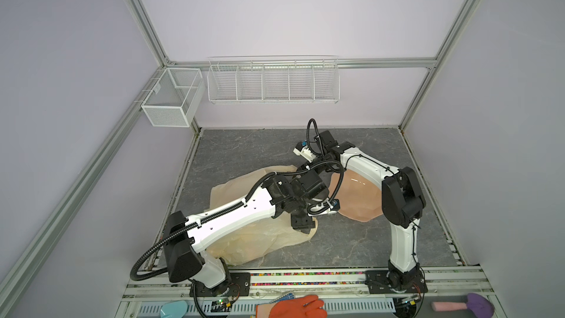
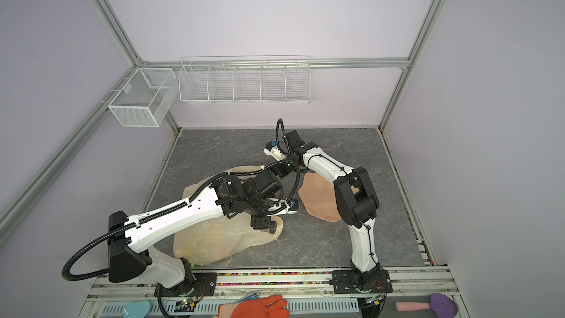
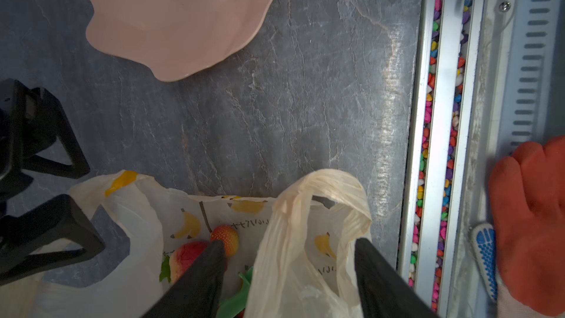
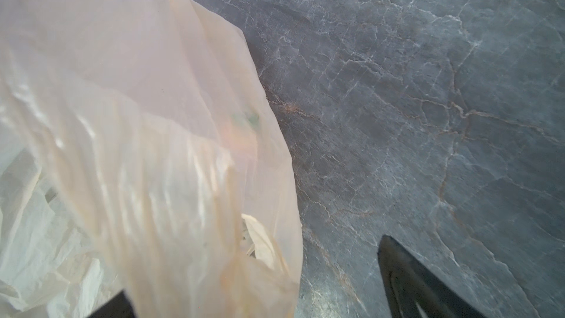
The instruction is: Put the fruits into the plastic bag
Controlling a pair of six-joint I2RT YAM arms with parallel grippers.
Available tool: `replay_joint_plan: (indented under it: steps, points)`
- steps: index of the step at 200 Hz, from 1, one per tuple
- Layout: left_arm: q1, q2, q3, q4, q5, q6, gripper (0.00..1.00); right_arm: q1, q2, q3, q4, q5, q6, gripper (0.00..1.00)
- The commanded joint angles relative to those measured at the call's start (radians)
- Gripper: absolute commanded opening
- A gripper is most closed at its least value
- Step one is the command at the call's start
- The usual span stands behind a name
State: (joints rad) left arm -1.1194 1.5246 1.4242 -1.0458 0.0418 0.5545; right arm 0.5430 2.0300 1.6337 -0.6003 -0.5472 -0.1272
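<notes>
left gripper point(image 3: 289, 243) released, astride a loop handle point(image 3: 321, 185) of the crinkly cream-yellow plastic bag point(image 1: 260, 240) | right gripper point(image 3: 91, 208) released, at bag's 1 o'clock | you close both on the bag's handles

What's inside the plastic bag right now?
Through its mouth: a strawberry, a red-yellow fruit and a green piece inside the plastic bag. Anything deeper is covered by crinkled film.

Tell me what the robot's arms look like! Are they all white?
Not all white. The left arm and right arm have smooth white shells and chunky black joints. A ribbed black hose loops along the left arm; thin black wires run down the right. The left end effector and right end effector have black, pointed fingers.
</notes>
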Motion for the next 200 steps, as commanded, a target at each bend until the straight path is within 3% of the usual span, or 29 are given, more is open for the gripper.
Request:
replay_joint_plan:
  steps: [1,35,55,89,107,139,163,174,200]
  points:
    - [-0.005,0.025,-0.013,0.037,-0.007,0.021,0.70,-0.005,0.010,0.014,0.002,-0.029,-0.009,0.95]
    - [-0.005,0.088,0.016,-0.010,0.008,0.047,0.68,-0.005,0.006,0.014,-0.004,-0.033,-0.015,0.95]
    - [-0.004,0.113,0.024,-0.049,0.048,0.064,0.60,-0.006,0.004,0.013,-0.007,-0.039,-0.017,0.95]
    - [-0.008,0.122,0.005,-0.065,0.059,0.074,0.16,-0.003,0.005,0.007,-0.005,-0.051,-0.017,0.88]
    - [-0.008,0.099,0.000,-0.060,0.053,0.072,0.00,0.000,0.010,0.011,-0.002,-0.070,-0.011,0.71]
    - [-0.008,0.034,0.007,-0.053,0.044,0.053,0.00,0.006,0.021,0.016,0.008,-0.082,0.004,0.43]
    - [-0.008,-0.022,0.000,-0.055,0.041,0.037,0.00,0.009,0.036,0.035,0.008,-0.068,0.025,0.33]
    - [-0.008,-0.049,-0.008,-0.051,0.031,0.023,0.00,0.008,0.043,0.046,0.008,-0.043,0.046,0.08]
    - [-0.009,-0.123,-0.034,-0.033,0.018,-0.015,0.00,0.009,0.058,0.074,0.000,0.010,0.108,0.07]
